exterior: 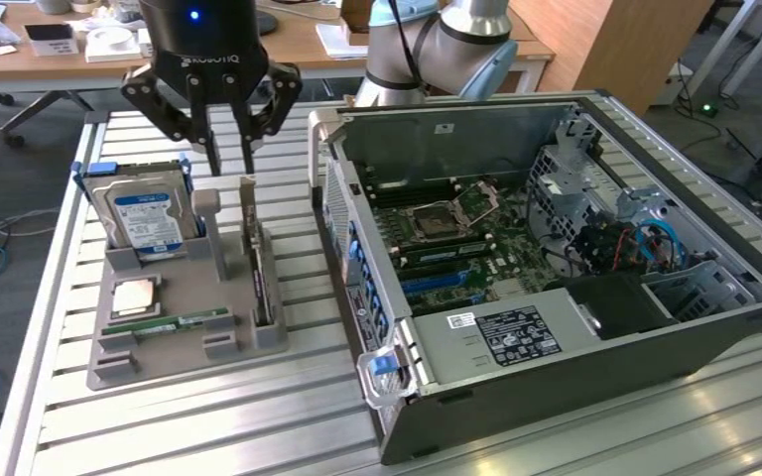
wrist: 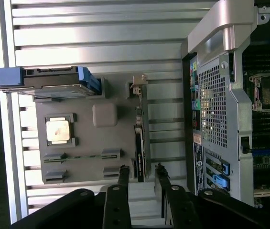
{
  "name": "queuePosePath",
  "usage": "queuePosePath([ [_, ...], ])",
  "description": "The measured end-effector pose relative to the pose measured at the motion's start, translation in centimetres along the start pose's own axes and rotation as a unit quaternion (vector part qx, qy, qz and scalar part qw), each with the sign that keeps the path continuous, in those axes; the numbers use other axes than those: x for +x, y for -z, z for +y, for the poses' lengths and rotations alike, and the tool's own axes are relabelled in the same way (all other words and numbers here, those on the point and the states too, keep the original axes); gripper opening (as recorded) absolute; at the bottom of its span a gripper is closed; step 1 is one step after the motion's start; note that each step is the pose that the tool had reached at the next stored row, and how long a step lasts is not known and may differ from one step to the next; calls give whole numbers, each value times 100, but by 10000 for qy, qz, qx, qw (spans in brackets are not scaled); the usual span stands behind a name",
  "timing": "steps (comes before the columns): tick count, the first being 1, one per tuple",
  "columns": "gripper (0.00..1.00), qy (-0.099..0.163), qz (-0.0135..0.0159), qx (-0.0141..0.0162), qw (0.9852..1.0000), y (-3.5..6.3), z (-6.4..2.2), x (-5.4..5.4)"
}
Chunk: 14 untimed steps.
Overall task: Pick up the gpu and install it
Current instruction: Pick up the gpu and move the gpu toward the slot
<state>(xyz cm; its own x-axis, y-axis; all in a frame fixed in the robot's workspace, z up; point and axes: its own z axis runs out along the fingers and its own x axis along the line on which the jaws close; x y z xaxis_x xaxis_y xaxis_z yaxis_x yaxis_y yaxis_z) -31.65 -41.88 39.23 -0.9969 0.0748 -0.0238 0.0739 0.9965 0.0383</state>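
Note:
The gpu point(exterior: 261, 273) is a thin dark card standing on its edge in a slot of the grey holder point(exterior: 193, 286), with its pale metal bracket point(exterior: 246, 198) at the far end. My gripper point(exterior: 230, 164) hangs just above that bracket end, apart from it. In the wrist view the gpu point(wrist: 140, 143) runs lengthwise below the gripper point(wrist: 141, 171). The two dark fingers point(wrist: 123, 179) stand apart, one to each side of the card's line. Nothing is held between them.
The holder point(wrist: 87, 145) also carries an upright hard drive with a blue label point(exterior: 148, 213), a CPU point(exterior: 136, 296) and a narrow RAM stick point(exterior: 183, 322). An open computer case point(exterior: 554, 248) with its motherboard exposed lies at the exterior view's right, on the slatted aluminium table point(exterior: 156, 426).

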Motion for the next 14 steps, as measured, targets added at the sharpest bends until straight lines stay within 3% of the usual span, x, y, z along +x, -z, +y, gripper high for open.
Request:
queuePosePath([
  [3, 47, 0, 0, 0, 10000, 0, 0, 0],
  [14, 47, 0, 2, -21, 10000, -43, -2, 1],
])
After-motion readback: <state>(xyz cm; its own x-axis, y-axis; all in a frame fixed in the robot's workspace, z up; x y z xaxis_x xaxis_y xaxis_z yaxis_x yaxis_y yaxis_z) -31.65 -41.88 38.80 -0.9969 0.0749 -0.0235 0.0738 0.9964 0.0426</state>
